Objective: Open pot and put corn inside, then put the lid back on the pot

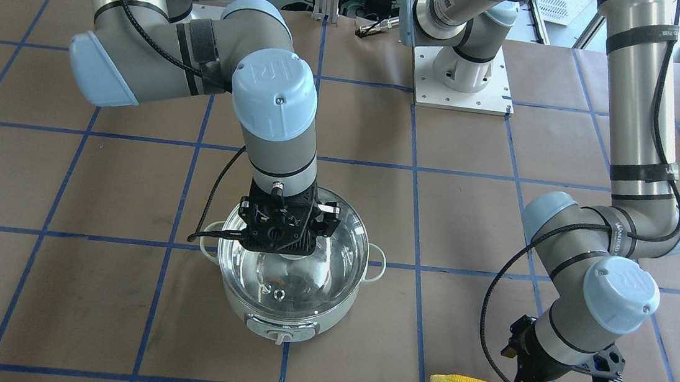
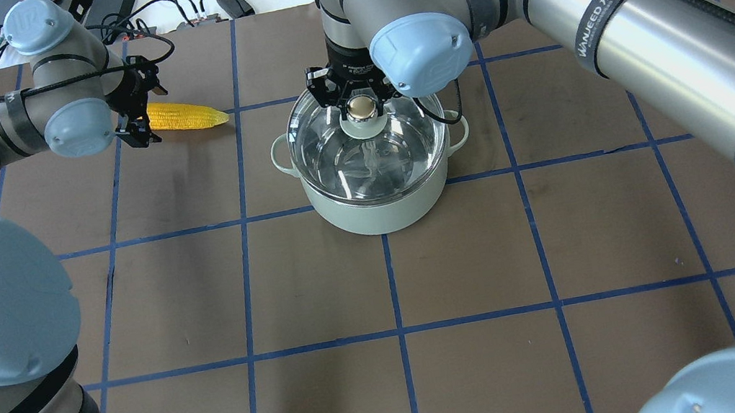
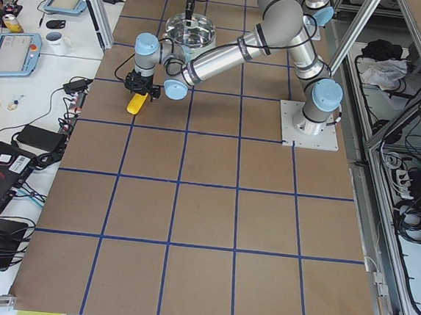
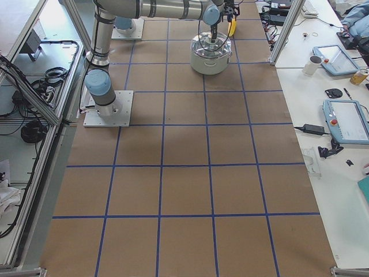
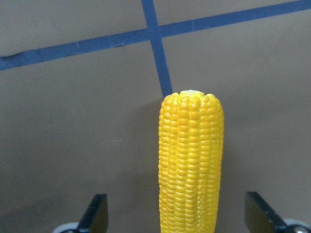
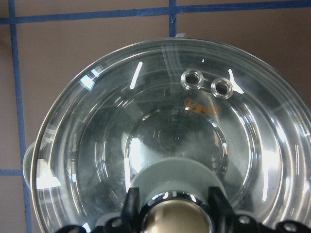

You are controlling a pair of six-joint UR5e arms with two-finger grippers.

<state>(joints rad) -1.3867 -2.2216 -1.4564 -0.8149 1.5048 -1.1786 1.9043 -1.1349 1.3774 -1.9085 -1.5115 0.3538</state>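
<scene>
The mint-green pot (image 2: 376, 214) stands mid-table, its control knob facing the far side (image 1: 280, 335). The clear glass lid (image 2: 331, 161) covers it. My right gripper (image 2: 360, 107) hangs straight down over the lid, and in the right wrist view (image 6: 176, 209) its fingers sit tight on both sides of the beige knob ball. The lid (image 6: 97, 136) seems to rest on the pot. The yellow corn (image 2: 188, 115) lies on the table to the pot's left. My left gripper (image 2: 138, 118) is open, its fingers (image 5: 98, 213) straddling the corn's (image 5: 190, 160) thick end without touching it.
Brown paper with blue tape grid lines covers the table (image 2: 338, 400). The arm's white base plate (image 1: 462, 78) is bolted at the table's rear. A side bench with tablets and a mug (image 4: 314, 62) lies beyond the table edge.
</scene>
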